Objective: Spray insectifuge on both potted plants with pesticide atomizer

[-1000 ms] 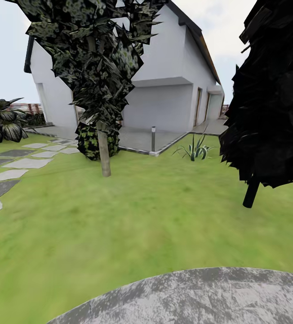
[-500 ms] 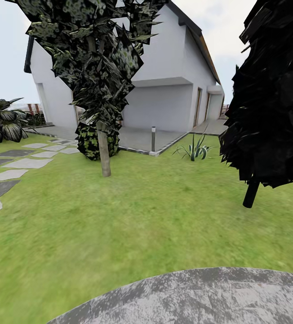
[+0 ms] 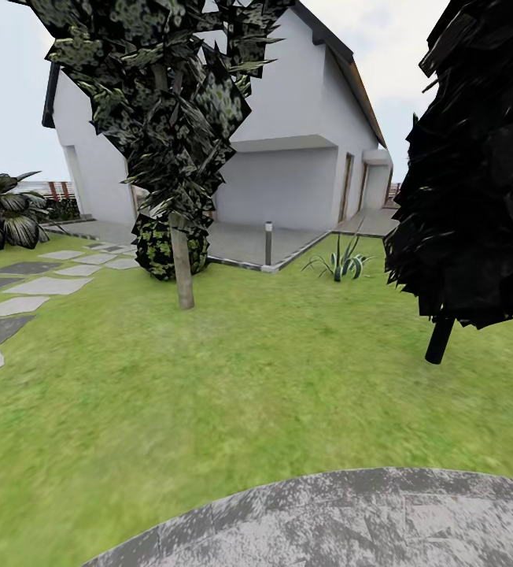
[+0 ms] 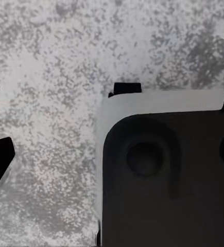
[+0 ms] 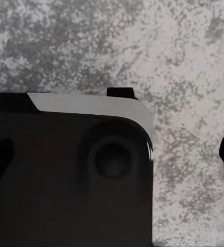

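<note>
Nothing has moved since a second ago. Each wrist camera looks down on speckled grey stone past the robot's dark base point(image 4: 168, 180), fingers cropped, so neither grip can be judged. Ahead: patio point(image 3: 351, 524) edge, lawn point(image 3: 233, 378), white house point(image 3: 304, 134), and a black tree point(image 3: 477, 173) cut off at the frame edge.

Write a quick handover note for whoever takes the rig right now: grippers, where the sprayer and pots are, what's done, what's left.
Grippers: whether either is open or shut cannot be told; both wrist cameras look down at speckled grey stone.
Scene: head camera faces the lawn and white house, with the stone patio's edge at the robot's base.
Atomizer and potted plants: not located yet.
Done: nothing evident.
Left: find and pick up the atomizer, then spray both plants.
</note>
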Controlling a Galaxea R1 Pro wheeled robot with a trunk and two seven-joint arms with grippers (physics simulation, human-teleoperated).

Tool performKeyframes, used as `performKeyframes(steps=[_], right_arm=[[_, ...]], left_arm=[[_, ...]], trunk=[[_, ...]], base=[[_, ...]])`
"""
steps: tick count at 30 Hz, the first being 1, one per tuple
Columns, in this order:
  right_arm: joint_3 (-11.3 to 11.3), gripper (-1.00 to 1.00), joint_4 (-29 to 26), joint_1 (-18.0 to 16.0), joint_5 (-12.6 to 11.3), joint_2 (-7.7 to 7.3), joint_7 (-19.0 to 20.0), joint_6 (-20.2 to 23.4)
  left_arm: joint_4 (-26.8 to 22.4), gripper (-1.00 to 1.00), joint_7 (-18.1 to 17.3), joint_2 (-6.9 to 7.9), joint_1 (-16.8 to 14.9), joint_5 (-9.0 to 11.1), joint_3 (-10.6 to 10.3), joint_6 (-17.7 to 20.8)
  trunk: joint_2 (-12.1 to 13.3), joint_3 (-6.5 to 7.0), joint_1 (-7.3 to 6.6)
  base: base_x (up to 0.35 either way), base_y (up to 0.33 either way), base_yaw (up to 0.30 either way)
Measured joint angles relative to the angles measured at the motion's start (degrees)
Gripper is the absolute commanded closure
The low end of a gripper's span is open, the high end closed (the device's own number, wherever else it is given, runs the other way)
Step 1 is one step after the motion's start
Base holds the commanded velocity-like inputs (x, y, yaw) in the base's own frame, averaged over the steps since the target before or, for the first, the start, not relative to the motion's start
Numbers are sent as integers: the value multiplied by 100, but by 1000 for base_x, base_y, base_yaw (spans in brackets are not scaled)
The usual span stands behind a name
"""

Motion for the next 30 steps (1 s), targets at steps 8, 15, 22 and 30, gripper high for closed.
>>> performKeyframes(steps=[8,15,22,30], right_arm=[[-3,-100,-1920,-534,6,-79,6,-2206],[-5,-100,-1622,-703,13,-286,17,-2214],[10,-100,-1562,-714,14,-297,17,-2210],[12,-100,-1550,-717,13,-249,7,-2210]], left_arm=[[-474,-100,1,74,-1077,10,5,-1949],[-409,-100,-28,111,-1108,6,9,-1957],[-399,-100,-17,129,-1091,44,22,-1934],[-398,-100,18,146,-1085,413,312,-1948]], trunk=[[0,1,0],[0,0,0],[0,0,0],[0,-3,0]], base=[[0,0,0],[0,0,0],[0,0,0],[0,0,11]])
